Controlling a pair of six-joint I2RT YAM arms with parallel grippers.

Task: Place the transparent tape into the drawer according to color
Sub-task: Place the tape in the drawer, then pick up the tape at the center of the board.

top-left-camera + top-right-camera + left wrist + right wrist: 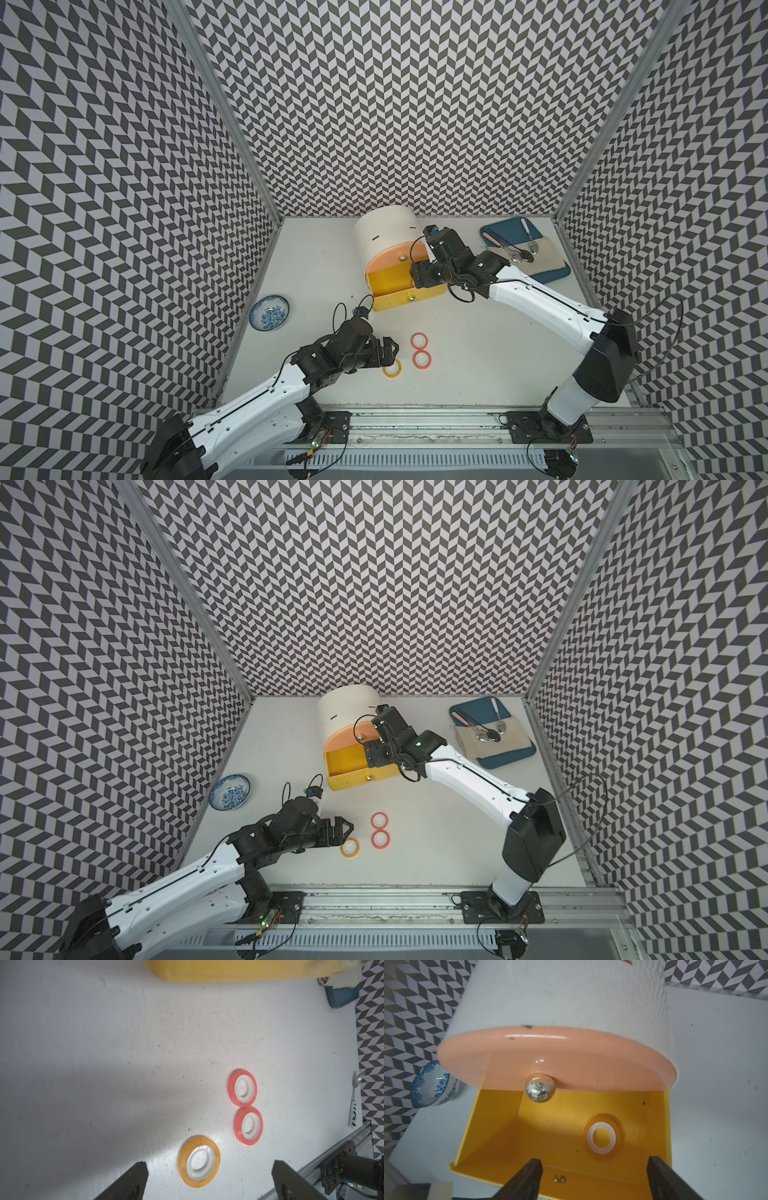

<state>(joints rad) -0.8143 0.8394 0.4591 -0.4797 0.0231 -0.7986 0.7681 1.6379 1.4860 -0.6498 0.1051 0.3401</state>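
A yellow tape roll (601, 1125) lies flat in the open yellow drawer (492, 1126) under the right gripper (595, 1164), whose fingers are spread and empty. The left gripper (208, 1176), equally spread, hangs over another yellow roll (198, 1161) on the table (104, 1064), near two red rolls (242, 1087). The rolls look light, stiff and slick, so a pinch across the outer rim seems best.

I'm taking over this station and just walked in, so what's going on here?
A two-armed robot is sorting tape rolls into a cabinet's drawers by color. The right gripper hangs open over the pulled-out yellow drawer, where one yellow roll lies flat inside. The left gripper is open above a second yellow roll on the table. Two red-pink rolls lie beside it, and the peach drawer is shut.
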